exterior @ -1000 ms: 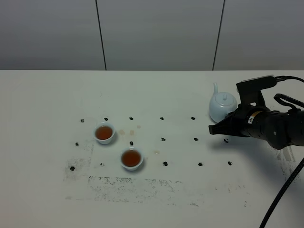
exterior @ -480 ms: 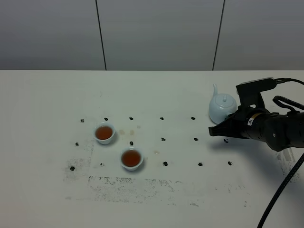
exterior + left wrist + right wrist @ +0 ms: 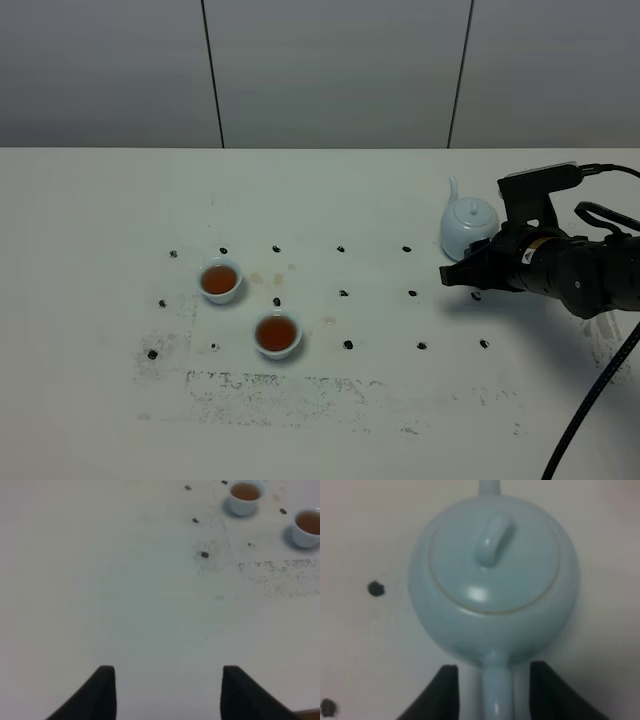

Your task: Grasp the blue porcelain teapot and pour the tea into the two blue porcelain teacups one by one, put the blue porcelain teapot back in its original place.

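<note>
- The blue porcelain teapot [image 3: 468,226] stands upright on the tabletop [image 3: 330,420] at the far right, spout pointing away from the arm, lid seated; both blue porcelain teacups [image 3: 220,280] [image 3: 277,334] sit well apart from it on the left, each holding brown tea.
- With both cups filled and the pot down, you are most likely at the release: letting the pot go and backing off.
- Your right claw [image 3: 490,690] has its two fingers either side of the teapot's handle [image 3: 495,690]. In the right wrist view slim gaps show between the fingers and the handle, so the claw looks released, though the handle runs out of that picture and contact lower down cannot be ruled out.
- To do this well, spread the fingers fully clear of the handle first, then draw the claw straight back along the handle's line. Any sideways drift would catch the handle and turn or tip the pot.
- Pull back level; do not lift until the fingers are past the end of the handle.
- The right arm [image 3: 570,275] lies low and roughly level over the tabletop, reaching in from the right edge with its wrist just beside the pot.
- Your left claw [image 3: 167,692] hangs released and empty above bare tabletop, well clear of the cups; leave it parked there.
</note>
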You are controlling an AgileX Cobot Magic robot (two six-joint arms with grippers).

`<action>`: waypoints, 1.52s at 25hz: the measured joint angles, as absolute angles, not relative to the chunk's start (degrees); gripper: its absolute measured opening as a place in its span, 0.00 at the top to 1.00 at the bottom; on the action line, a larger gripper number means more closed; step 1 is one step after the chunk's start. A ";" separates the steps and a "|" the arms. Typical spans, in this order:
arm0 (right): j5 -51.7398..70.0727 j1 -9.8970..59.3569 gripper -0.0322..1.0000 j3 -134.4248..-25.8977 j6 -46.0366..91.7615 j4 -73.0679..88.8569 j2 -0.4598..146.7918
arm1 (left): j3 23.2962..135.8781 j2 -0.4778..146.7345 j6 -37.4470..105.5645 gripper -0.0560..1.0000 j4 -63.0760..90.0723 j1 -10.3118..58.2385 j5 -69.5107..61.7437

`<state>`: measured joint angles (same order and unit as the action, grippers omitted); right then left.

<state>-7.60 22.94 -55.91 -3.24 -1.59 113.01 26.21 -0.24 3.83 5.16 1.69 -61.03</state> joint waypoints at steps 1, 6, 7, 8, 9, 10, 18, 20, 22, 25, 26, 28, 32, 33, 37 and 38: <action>-7.63 22.94 0.58 -55.91 -3.24 -1.59 113.01 | 26.21 -0.24 3.83 0.48 5.16 1.69 -61.03; -6.57 22.94 0.54 -55.91 -2.22 -1.65 111.71 | 26.21 -0.24 3.83 0.48 5.16 1.69 -61.03; -5.70 22.94 0.53 -55.86 -2.16 -1.65 110.45 | 26.21 -0.24 3.83 0.48 5.16 1.69 -61.03; -5.01 22.94 0.53 -55.86 -2.12 -1.71 108.87 | 26.21 -0.24 3.83 0.48 5.16 1.69 -61.03; -3.91 22.94 0.53 -56.08 -2.12 -1.92 107.12 | 26.21 -0.24 3.83 0.48 5.16 1.69 -61.03; -2.58 22.94 0.53 -56.62 -2.12 -2.23 105.73 | 26.21 -0.24 3.83 0.48 5.16 1.69 -61.03; 4.24 14.54 0.53 -63.05 -1.68 -5.34 100.88 | 26.21 -0.24 3.83 0.48 5.16 1.69 -61.03; 4.93 10.84 0.53 -64.25 -1.51 -6.22 100.88 | 26.21 -0.24 3.83 0.48 5.16 1.69 -61.03; 5.43 7.17 0.53 -65.39 -1.29 -6.57 100.88 | 26.21 -0.24 3.89 0.48 5.16 1.69 -61.03; 7.90 3.48 0.53 -66.71 -1.36 -6.57 100.88 | 26.21 -0.24 3.89 0.48 5.16 1.69 -61.03; 9.19 3.20 0.53 -67.01 -1.24 -6.57 100.88 | 26.21 -0.24 3.89 0.48 5.16 1.69 -61.03; 14.40 3.48 0.53 -68.29 0.00 -6.57 100.88 | 26.21 -0.24 3.89 0.48 5.16 1.69 -61.03; 30.61 4.91 0.53 -73.19 5.59 -5.82 100.09 | 26.21 -0.24 3.89 0.48 5.16 1.69 -61.03; 34.10 4.91 0.53 -74.36 6.81 -5.37 99.52 | 26.21 -0.24 3.89 0.48 5.16 1.69 -61.03; 46.37 4.86 0.53 -77.83 10.28 -4.67 96.05 | 26.21 -0.24 3.89 0.48 5.16 1.69 -61.03; 48.30 4.74 0.53 -77.83 11.20 -4.22 95.08 | 26.21 -0.24 3.89 0.48 5.16 1.69 -61.03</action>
